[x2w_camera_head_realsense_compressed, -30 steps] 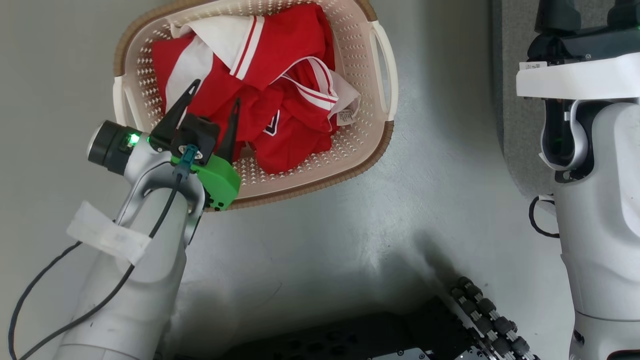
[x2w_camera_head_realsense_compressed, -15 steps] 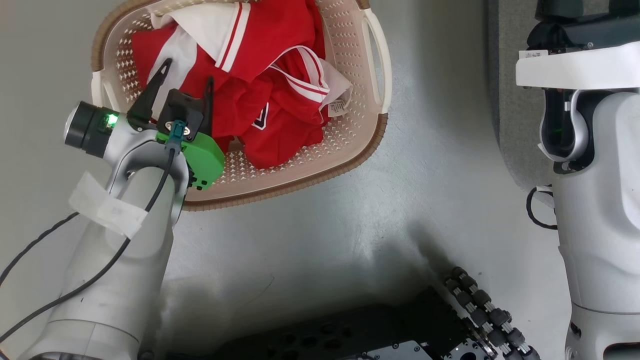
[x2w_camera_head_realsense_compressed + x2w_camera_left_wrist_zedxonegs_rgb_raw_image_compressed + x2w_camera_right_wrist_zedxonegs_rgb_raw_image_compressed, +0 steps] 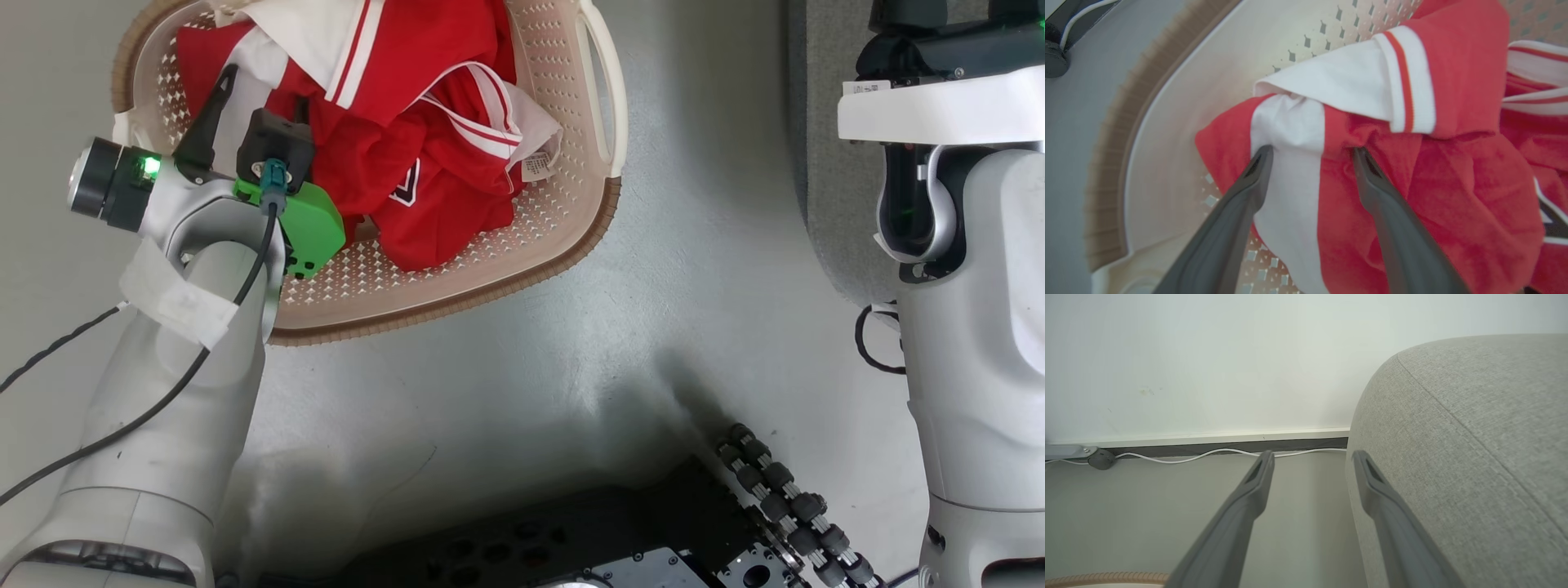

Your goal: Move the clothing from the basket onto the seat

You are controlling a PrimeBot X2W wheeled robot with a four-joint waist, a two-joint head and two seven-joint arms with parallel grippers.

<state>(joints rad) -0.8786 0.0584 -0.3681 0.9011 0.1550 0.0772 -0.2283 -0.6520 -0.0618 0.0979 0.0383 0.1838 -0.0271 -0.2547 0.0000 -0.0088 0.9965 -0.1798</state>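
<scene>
- The grey floor (image 3: 571,343) carries everything, and a pale wall (image 3: 1208,355) with one dark skirting strip closes it behind.
- The seat (image 3: 1474,437) is one grey sofa. Its rounded corner stands just beside the right gripper (image 3: 1312,453), whose two fingers are spread with nothing between them. We cannot tell if the nearer finger touches the fabric.
- The seat edge (image 3: 816,163) is well apart from the basket, with bare floor between them.
- The right arm (image 3: 971,327) stands in front of that edge.
- One basket (image 3: 457,278) stands on the floor; the left forearm (image 3: 180,392) covers part of its rim.
- We count two white handles; one (image 3: 608,90) is plain, the other is half hidden behind the wrist.
- The clothing (image 3: 408,122) lies heaped inside the basket; we cannot count the pieces.
- The left gripper (image 3: 1311,150) is spread wide, its tips pressed into the clothing (image 3: 1453,183) on both sides of a white panel, pinching nothing.
- One white cable (image 3: 1208,454) runs along the skirting.
- One small tag (image 3: 539,166) hangs from the clothing.
</scene>
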